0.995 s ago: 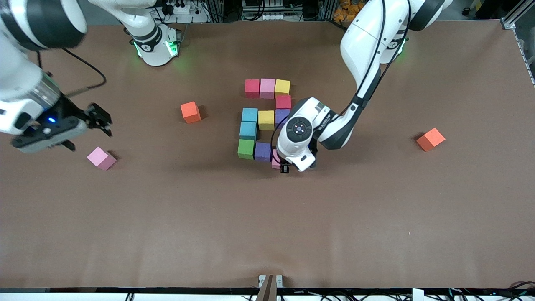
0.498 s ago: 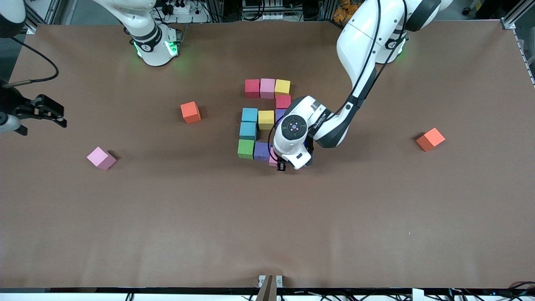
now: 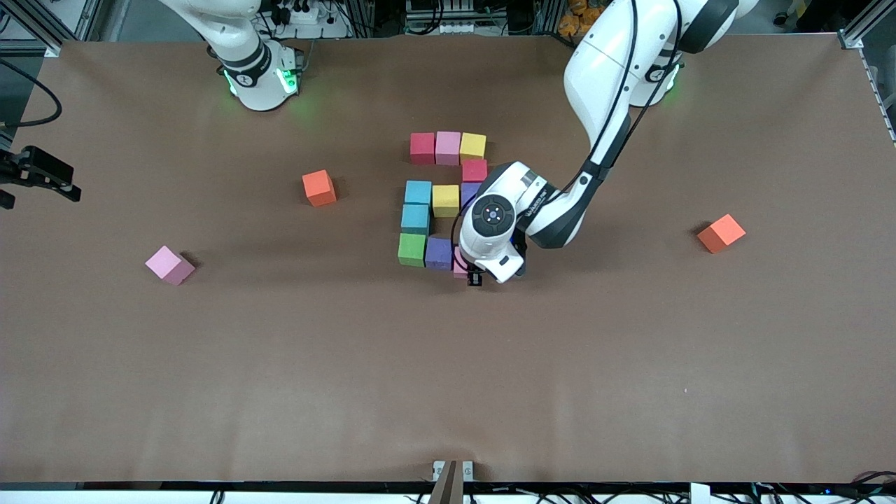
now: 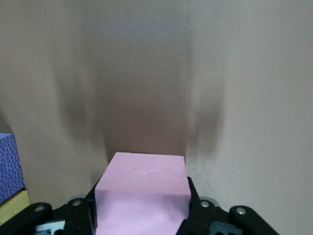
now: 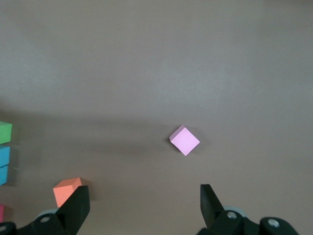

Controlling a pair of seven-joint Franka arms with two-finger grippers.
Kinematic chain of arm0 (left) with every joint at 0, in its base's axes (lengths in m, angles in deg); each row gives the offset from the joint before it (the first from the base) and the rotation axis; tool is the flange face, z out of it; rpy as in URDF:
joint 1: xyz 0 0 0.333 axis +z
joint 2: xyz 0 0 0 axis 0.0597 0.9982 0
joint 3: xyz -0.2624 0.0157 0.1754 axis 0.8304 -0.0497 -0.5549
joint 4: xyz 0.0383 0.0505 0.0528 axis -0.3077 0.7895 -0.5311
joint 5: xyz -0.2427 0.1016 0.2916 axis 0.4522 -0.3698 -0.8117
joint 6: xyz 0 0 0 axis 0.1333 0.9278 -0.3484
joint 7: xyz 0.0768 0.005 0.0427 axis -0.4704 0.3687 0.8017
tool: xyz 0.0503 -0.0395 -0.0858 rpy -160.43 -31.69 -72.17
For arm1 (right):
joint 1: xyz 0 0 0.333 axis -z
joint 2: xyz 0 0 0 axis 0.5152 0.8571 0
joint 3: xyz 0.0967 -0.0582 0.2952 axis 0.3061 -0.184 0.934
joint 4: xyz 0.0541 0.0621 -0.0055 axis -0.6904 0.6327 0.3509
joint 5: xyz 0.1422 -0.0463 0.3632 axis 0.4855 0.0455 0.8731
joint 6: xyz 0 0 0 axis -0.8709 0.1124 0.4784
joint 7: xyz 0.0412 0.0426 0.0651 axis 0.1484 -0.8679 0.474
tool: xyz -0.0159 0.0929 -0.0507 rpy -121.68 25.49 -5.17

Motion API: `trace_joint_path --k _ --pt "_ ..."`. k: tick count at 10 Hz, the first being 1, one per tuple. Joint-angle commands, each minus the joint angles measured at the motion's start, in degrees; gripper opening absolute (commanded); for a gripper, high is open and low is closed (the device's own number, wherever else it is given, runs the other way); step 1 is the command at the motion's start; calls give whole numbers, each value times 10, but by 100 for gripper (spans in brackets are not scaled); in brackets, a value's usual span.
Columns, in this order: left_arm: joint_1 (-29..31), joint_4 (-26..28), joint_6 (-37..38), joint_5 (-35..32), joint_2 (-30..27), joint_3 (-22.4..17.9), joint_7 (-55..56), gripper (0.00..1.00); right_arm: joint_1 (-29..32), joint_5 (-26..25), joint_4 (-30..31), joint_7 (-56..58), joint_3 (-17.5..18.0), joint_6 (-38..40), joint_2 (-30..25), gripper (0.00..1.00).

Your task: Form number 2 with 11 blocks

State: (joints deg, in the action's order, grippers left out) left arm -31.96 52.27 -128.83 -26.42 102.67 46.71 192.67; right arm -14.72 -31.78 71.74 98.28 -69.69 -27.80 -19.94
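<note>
L end effector [image 3: 475, 278] clamped on pink block [image 4: 143, 193], low at digit's bottom row beside purple block [image 3: 439, 253], prob. to finish the 2 | R end effector [image 5: 145, 201] wide open, empty, still moving slowly high over desk [image 3: 280, 364] end | spare pink block [image 3: 169, 264] lies apart

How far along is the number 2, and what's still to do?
Ten blocks already sit in the figure: a top row starting at the red block, down to the green block and purple block. The left gripper is shut on a pink block at the bottom row's end, not yet released. The right gripper is open at its table end. A stray pink block lies apart.
</note>
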Motion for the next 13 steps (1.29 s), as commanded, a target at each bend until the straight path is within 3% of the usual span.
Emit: trace_joint_path --k 1,3,9,10,11,13 --pt "-7 5 15 11 -3 -4 13 0 11 15 -44 -11 2 36 -5 100" --pt "-10 9 21 9 -4 -4 14 0 30 15 -71 -14 -5 72 -4 100" --pt "-9 22 21 2 -13 -3 1 0 40 16 -76 -13 -4 69 -1 100" --pt "-7 22 21 2 -13 -3 -1 95 43 15 -78 -12 -7 70 -1 100" --pt "-9 20 21 2 -13 -4 -5 100 45 18 -79 -12 -13 71 -1 100" --pt "-7 21 21 2 -23 -3 -13 100 41 20 -81 -14 -14 70 -1 100"
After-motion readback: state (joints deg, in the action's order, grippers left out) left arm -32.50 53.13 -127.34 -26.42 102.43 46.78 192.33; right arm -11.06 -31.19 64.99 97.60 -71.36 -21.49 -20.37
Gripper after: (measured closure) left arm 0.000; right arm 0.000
